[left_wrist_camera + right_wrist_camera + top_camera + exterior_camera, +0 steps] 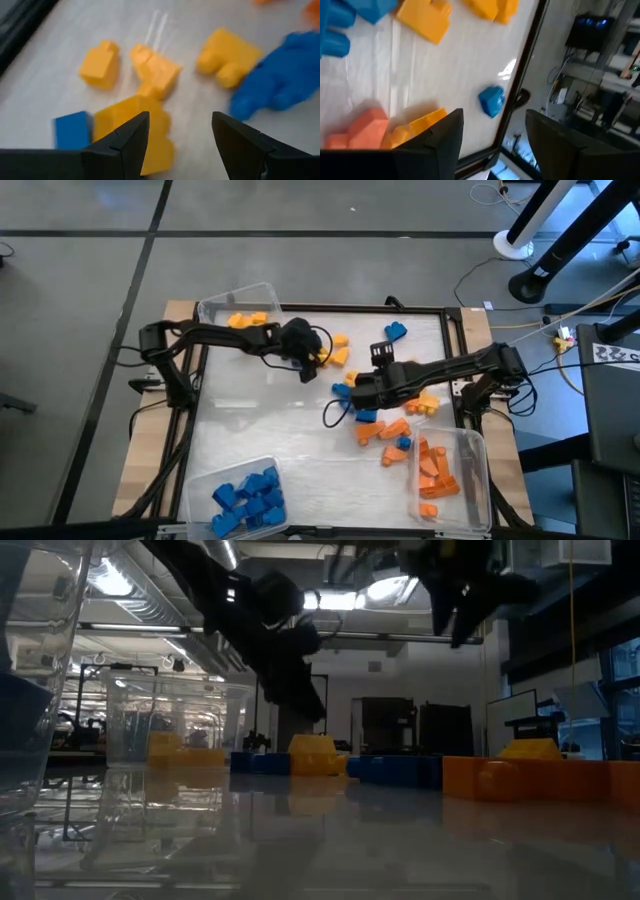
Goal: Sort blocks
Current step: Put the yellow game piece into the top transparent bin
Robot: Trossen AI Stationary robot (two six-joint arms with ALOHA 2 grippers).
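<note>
My left gripper [305, 370] hangs over the table [250, 430] just above centre, fingers [125, 145] spread with nothing between them, and looking past them I see yellow blocks [155, 75] lying loose, a small blue block [72, 130] beside the nearest yellow one, and a bigger blue block [280, 82] farther off. My right gripper [352, 392] sits near the table's middle, a little toward 3 o'clock, its fingers [440, 145] also spread and empty; past them lies a lone blue block [491, 101] close to the table's dark edge, with yellow and orange pieces nearer. From above, the loose blocks [385, 430] gather around the right gripper and trail toward 4 o'clock, mixed blue, orange and yellow, with a few yellow ones [338, 350] by the left gripper and one blue one [396, 331] near 1 o'clock. The clear bin [240, 305] at 11 o'clock holds yellow blocks, the bin [200, 480] at 7 o'clock holds blue ones, and the bin [470, 445] at 5 o'clock holds orange ones.
</note>
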